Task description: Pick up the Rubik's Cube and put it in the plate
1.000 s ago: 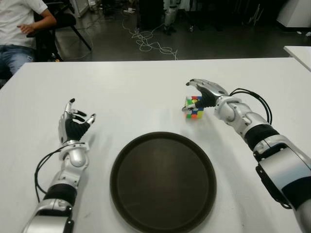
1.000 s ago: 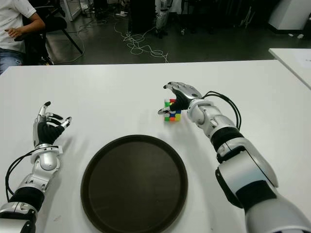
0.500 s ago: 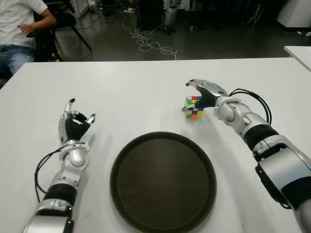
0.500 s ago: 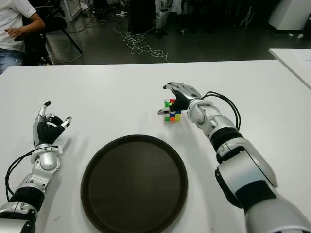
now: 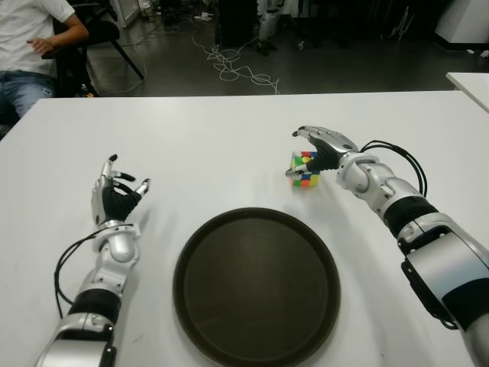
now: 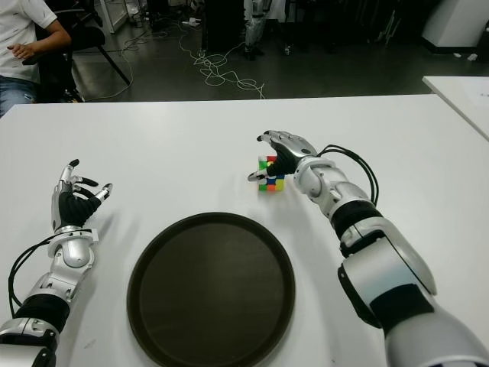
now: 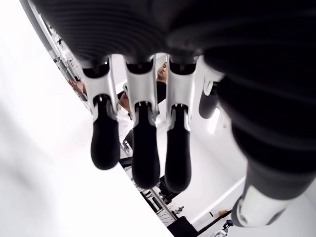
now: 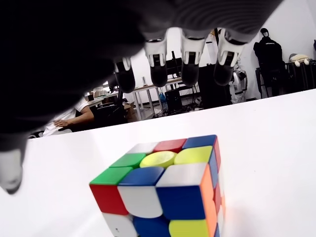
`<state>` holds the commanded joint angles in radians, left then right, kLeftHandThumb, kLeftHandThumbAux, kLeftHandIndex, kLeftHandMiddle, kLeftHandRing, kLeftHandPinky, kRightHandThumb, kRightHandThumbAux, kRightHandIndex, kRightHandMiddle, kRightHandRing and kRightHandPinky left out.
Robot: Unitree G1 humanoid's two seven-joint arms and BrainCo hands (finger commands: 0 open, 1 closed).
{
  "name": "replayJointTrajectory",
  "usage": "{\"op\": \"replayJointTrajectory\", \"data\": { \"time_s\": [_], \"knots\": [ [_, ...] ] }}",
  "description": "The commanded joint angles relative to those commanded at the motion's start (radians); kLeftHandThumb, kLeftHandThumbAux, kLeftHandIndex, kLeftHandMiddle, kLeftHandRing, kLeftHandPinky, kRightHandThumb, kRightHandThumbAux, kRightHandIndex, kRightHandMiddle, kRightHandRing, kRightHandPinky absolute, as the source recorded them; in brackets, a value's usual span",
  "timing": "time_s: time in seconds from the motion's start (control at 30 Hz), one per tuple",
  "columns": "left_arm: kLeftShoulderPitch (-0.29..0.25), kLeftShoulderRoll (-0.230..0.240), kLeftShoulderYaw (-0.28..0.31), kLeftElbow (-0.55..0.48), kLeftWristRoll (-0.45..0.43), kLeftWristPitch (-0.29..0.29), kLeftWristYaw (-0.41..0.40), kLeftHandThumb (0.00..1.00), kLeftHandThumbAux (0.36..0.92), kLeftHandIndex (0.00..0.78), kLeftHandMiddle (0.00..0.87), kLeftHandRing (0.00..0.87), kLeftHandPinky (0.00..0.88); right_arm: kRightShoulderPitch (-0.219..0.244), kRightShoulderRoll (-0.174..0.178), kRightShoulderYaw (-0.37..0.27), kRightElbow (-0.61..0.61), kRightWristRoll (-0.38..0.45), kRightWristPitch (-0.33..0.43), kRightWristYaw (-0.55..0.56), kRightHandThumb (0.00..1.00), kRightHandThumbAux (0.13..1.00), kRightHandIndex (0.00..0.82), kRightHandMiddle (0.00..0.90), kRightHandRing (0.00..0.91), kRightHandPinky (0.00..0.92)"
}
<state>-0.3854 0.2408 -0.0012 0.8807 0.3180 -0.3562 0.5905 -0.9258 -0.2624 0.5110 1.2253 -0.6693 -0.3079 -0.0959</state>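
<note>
Nothing much has moved since a second ago: right hand is held in the same spot at the Rubik's Cube, left hand's fingers slightly more spread than half a second back.

Nearest, the round dark plate is seen on the white table, centre, holding nothing. Left of it, well apart, the left hand is raised, palm facing inward, fingers relaxed and extended, nothing held; contact with the table cannot be told.

Just beyond the plate's far right edge, the cube sits on the table, apart from the plate. Right hand is arched over it from the right: fingers are hung above the cube's top with a gap visible in the right wrist view, thumb down at the cube's left side. Not closed on it; thumb contact cannot be confirmed. Cube is flat on the table, not lifted.

Far left, beyond the table, a seated person in a white shirt is partly in view. Loose cables are spread on the dark floor behind the table. A second white table's corner is visible at far right.
</note>
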Motion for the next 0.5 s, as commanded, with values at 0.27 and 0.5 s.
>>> {"op": "replayJointTrajectory", "data": {
  "time_s": [0.27,0.5],
  "knots": [
    [0.007,0.0,-0.002,-0.016,0.002,0.001,-0.001,0.0,0.738,0.0,0.445,0.709,0.709,-0.005,0.005,0.007,0.01,-0.004,0.017,0.012,0.0,0.488,0.0,0.0,0.0,0.0],
    [0.005,0.001,-0.001,-0.01,-0.003,-0.002,-0.013,0.001,0.738,0.0,0.439,0.704,0.709,-0.006,0.006,0.016,0.017,-0.01,0.021,0.016,0.0,0.491,0.0,0.0,0.0,0.0]
  ]
}}
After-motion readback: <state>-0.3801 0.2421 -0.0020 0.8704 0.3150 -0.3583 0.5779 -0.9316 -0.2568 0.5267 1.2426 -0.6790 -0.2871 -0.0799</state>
